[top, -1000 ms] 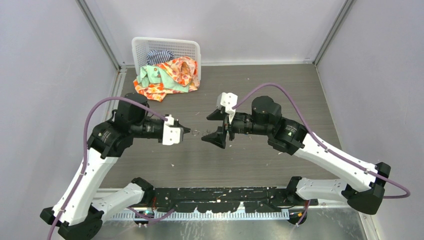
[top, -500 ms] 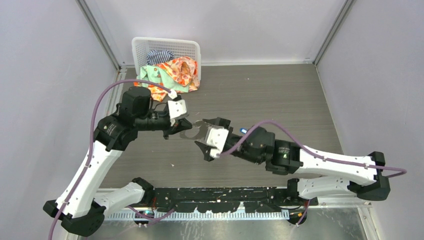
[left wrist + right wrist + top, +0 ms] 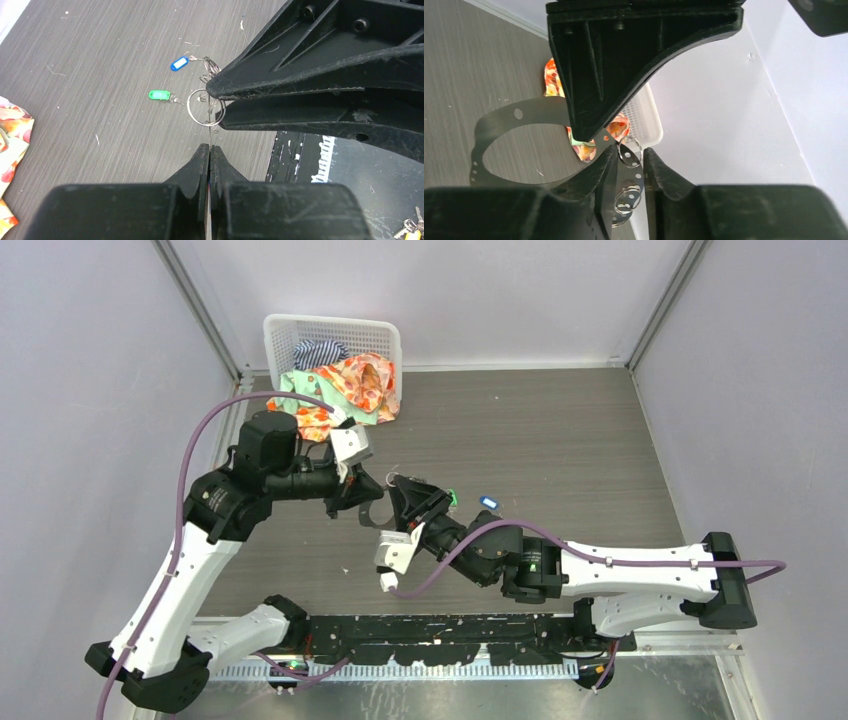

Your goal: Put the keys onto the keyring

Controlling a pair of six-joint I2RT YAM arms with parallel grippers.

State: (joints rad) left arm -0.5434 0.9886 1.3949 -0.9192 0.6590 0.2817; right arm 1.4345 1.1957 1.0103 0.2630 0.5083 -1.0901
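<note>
The keyring (image 3: 499, 127) is a thin flat grey loop with small holes, and small silver split rings (image 3: 630, 151) hang on it. My left gripper (image 3: 209, 149) is shut on its edge, seen edge-on in the left wrist view. My right gripper (image 3: 629, 160) has its jaws close on either side of the loop's band and those split rings (image 3: 205, 106). In the top view both grippers meet over mid-table, left gripper (image 3: 363, 494) and right gripper (image 3: 400, 490). The green key (image 3: 159, 94) and the blue key (image 3: 178, 63) lie loose on the table below.
A white basket (image 3: 330, 335) with a pile of coloured clothes (image 3: 340, 390) stands at the back left. Grey walls close in three sides. A black strip runs along the near edge, and another bunch of keys (image 3: 411, 227) lies on the grey metal plate in front of it.
My right arm has turned its gripper and risen slightly to meet the left gripper, and its jaws have narrowed from wide open around the loop. The left gripper has shifted slightly back, still shut.
</note>
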